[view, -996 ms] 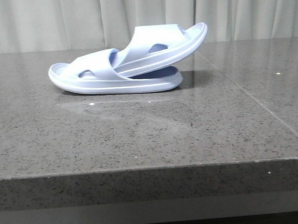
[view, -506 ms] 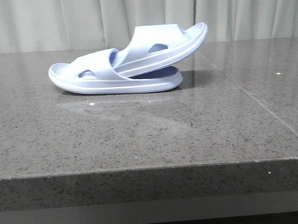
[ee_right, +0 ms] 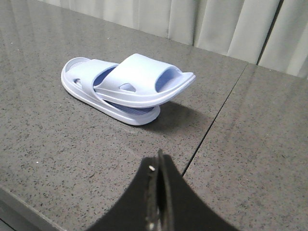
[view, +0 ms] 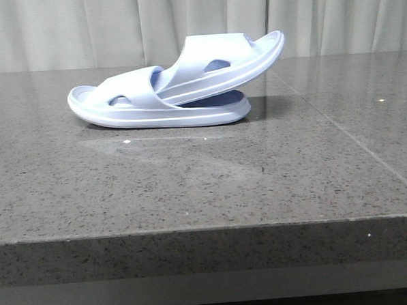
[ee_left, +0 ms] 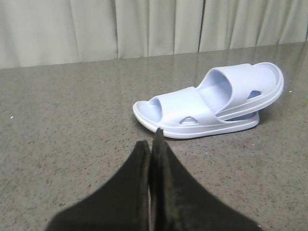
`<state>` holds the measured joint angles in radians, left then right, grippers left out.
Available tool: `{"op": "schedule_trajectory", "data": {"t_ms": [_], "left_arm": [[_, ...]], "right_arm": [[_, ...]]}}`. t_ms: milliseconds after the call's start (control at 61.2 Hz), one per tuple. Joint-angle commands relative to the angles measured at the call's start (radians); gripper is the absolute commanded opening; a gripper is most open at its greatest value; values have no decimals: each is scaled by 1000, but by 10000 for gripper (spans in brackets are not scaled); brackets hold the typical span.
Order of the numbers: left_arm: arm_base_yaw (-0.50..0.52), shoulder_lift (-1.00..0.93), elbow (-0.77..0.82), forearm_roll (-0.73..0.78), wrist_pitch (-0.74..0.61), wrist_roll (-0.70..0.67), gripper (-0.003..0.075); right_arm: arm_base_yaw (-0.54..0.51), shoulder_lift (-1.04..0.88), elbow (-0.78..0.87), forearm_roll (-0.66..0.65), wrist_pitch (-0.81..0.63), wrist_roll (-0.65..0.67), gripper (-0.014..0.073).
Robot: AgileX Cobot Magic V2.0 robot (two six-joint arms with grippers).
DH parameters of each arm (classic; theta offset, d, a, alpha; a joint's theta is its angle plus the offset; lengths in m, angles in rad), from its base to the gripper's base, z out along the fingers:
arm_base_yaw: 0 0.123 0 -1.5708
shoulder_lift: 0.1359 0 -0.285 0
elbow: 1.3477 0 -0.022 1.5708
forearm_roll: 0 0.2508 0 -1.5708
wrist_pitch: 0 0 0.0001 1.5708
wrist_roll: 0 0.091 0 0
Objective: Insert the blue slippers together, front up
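The blue slippers (view: pixel 173 92) lie nested on the grey stone table (view: pixel 192 187), far back and a little left of centre. One lies flat on its sole (view: pixel 154 117). The other is pushed in under its strap, its free end tilted up to the right (view: pixel 253 54). Both wrist views show the same pair (ee_left: pixel 211 103) (ee_right: pixel 125 89). My left gripper (ee_left: pixel 151 144) is shut and empty, hanging short of the flat slipper's rounded end. My right gripper (ee_right: pixel 158 161) is shut too, with nothing in it, well clear of the pair. Neither arm shows in the front view.
A thin dark seam (view: pixel 339 128) runs across the tabletop right of the slippers. Pale curtains (view: pixel 115 27) hang behind the table. The table's front edge (view: pixel 207 227) crosses the lower part of the front view.
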<state>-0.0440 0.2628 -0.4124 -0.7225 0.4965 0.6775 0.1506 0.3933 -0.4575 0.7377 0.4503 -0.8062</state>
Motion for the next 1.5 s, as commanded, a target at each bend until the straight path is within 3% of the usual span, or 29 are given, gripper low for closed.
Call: {"op": "schedule_trajectory", "data": {"t_ms": [0,261,376,555,931,1241,1487], "left_arm": [[-9,-25,-25,155,-59,-229,-20],[-107,-154,6,535,-102,-518,-20],[-139,-183,63,578,-176,-541,-20],[-150,-193,159,684,-273,-714,-20],[-140,-282,335,748,-365,-721,-20],[18,-284,422,702,-413,-721,-20],[39,-284,422,702,-416,-716,-20]], "right_arm": [[1,5,-25,30,-51,-9,-117],[1,5,-25,30,-49,-9,-117],[1,5,-25,30,-49,-9,-117],[1,5,-25,30,-49,-9,-117],[1,5,-25,30,-41,-9,-117],[1,5,-25,30,-38,-9,-117],[1,5,-25,30,-38,-9,-117]]}}
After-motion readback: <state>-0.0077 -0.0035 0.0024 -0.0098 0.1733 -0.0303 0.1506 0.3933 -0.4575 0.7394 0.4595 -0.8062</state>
